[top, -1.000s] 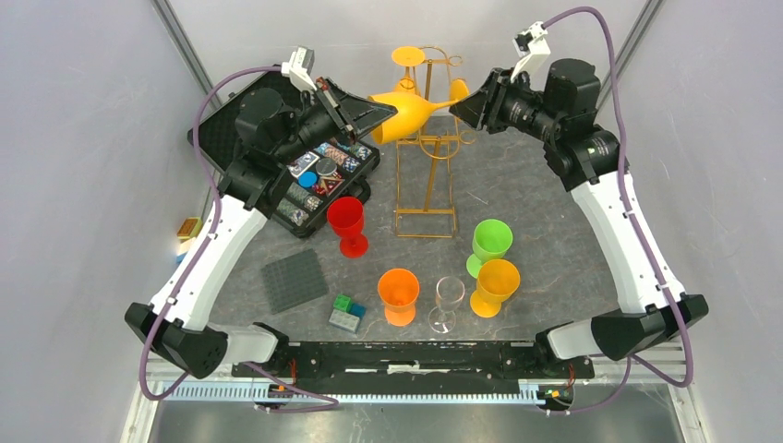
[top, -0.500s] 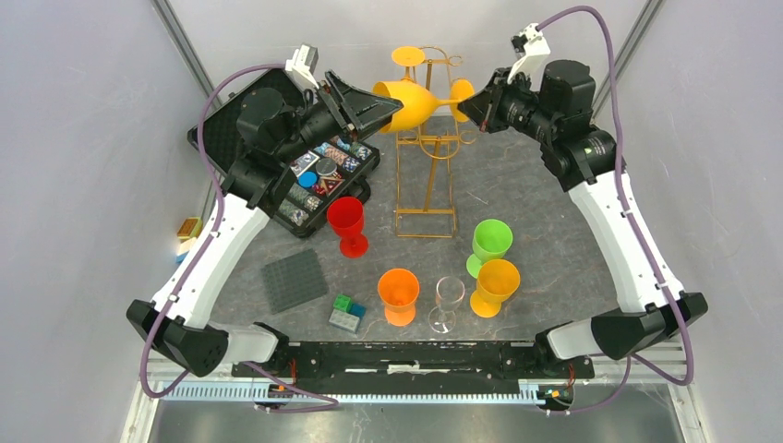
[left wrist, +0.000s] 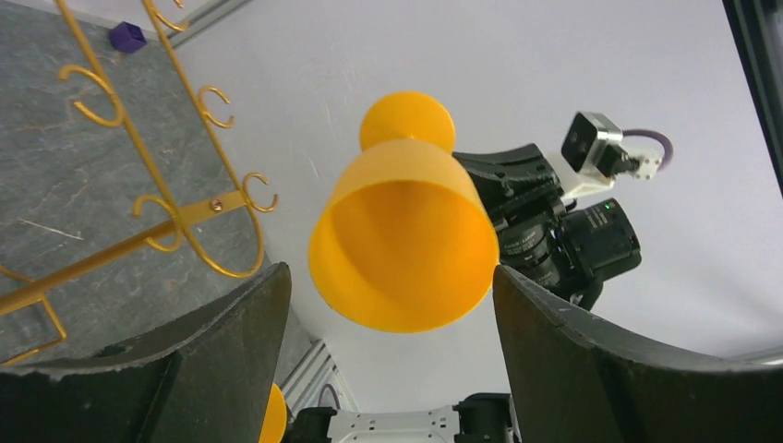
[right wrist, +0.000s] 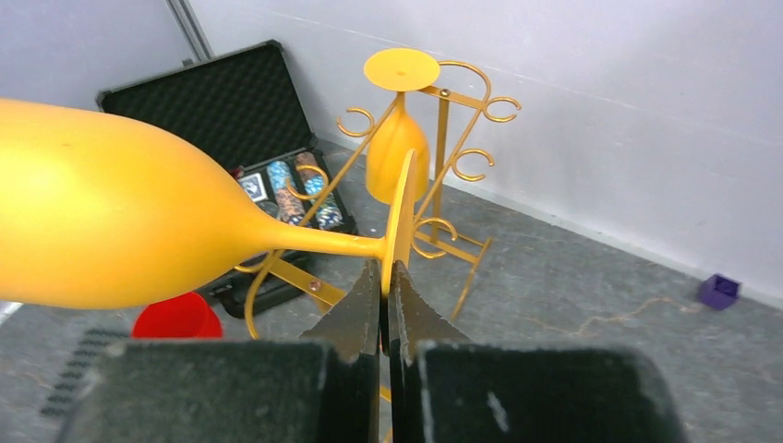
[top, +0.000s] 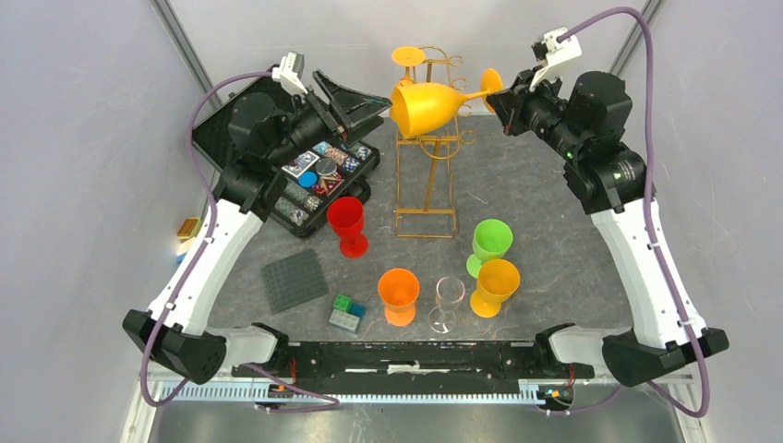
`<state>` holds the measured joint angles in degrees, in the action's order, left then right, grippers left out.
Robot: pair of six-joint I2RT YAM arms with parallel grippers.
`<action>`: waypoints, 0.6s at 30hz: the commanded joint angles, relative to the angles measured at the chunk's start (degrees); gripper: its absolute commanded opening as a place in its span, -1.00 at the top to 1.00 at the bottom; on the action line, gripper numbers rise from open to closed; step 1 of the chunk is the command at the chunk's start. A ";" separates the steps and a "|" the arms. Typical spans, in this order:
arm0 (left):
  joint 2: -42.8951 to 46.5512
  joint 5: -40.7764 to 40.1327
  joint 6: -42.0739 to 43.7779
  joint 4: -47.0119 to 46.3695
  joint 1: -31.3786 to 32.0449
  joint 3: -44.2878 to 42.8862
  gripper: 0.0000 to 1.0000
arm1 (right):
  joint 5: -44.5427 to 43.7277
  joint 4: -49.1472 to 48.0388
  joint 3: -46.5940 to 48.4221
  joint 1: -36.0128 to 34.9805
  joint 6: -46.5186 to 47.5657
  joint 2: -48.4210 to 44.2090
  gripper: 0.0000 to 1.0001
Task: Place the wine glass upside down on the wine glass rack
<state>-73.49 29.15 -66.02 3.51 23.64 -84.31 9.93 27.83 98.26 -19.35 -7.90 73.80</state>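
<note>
A yellow wine glass (top: 429,108) (left wrist: 403,245) (right wrist: 120,217) hangs sideways in the air in front of the top of the gold wire wine glass rack (top: 427,175) (left wrist: 198,210) (right wrist: 441,157). Its bowl opening faces left. My right gripper (top: 494,92) (right wrist: 388,268) is shut on the edge of the glass's round foot. My left gripper (top: 365,103) (left wrist: 390,277) stands open just left of the bowl's rim, its fingers apart from the glass. A second yellow glass (top: 409,69) (right wrist: 397,138) hangs upside down on the rack's far side.
An open black case (top: 314,171) of chips lies left of the rack. On the table in front stand a red cup (top: 347,224), a green cup (top: 490,242), an orange cup (top: 399,295), a clear glass (top: 448,300) and a yellow cup (top: 496,284). A grey baseplate (top: 294,280) and small blocks (top: 347,314) lie near left.
My left gripper has opened, let go of the bowl and drawn back left. My right gripper has shut on the foot and carried the glass up and to the right.
</note>
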 commanded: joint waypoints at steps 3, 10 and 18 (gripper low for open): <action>4.03 -1.52 2.86 1.46 -3.26 1.84 -0.72 | 1.17 -3.70 -4.02 0.11 11.64 -3.91 1.00; 4.47 -3.12 8.13 10.02 -4.55 -0.54 -0.72 | 7.28 -6.23 -7.30 0.11 19.63 -6.13 1.00; 4.68 -3.92 11.19 16.68 -5.40 -1.53 -0.69 | 22.14 -9.25 -9.43 -0.30 27.23 -7.25 1.00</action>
<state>-70.00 26.24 -59.55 15.86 18.70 -82.94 22.28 23.27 89.14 -19.38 13.54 68.27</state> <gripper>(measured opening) 0.851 0.019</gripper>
